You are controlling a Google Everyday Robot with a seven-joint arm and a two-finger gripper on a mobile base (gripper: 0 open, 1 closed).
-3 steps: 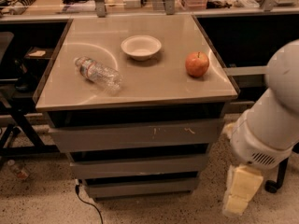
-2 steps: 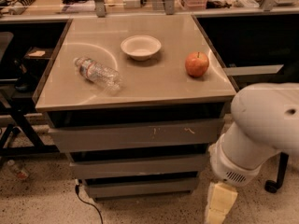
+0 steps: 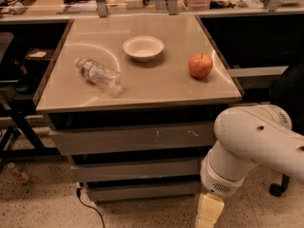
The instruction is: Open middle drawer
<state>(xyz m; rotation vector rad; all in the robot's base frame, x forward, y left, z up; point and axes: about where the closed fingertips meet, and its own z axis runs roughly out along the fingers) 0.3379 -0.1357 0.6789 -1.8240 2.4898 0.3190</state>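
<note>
The middle drawer [image 3: 137,169] is a plain grey flat front, shut, between a taller scratched front [image 3: 133,137] above and a narrower front [image 3: 142,191] below. My white arm [image 3: 251,151] bends down at the lower right. My gripper [image 3: 208,213] is a cream-coloured part hanging at the bottom edge of the view, just right of the bottom drawer and below the middle drawer's right end. Its lower end is cut off by the frame edge.
On the cabinet top [image 3: 156,87] lie a clear plastic bottle [image 3: 99,74] on its side, a white bowl [image 3: 143,47] and a red apple [image 3: 200,65]. A black cable [image 3: 88,205] trails on the speckled floor at the cabinet's left foot. Dark desks stand left and right.
My arm has swung left and lower, bringing the gripper from the right of the cabinet to near the drawers' right end. The drawers have not moved.
</note>
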